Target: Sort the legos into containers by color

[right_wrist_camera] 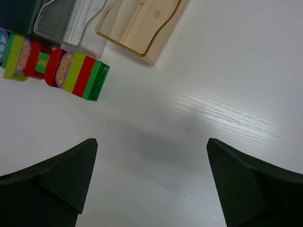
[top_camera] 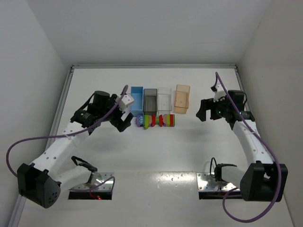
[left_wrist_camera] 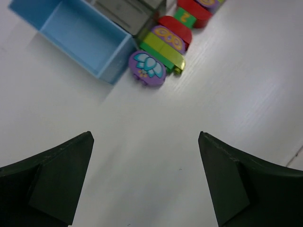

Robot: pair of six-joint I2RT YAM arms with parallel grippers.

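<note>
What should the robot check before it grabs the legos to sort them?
1. Left end effector open, holding nothing: ok.
2. Right end effector open, holding nothing: ok.
3. Legos separated by colour: not ok, they are stuck together in a mixed row in front of the bins.
4. Blue bin empty: ok.
5. Orange bin upright and empty: ok.
6. Grey bin empty: ok.

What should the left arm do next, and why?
Probably ease the left pincer forward and down onto the purple brick at the left end of the lego row: the pincer is open, empty, and that brick lies just ahead beside the blue bin.
</note>
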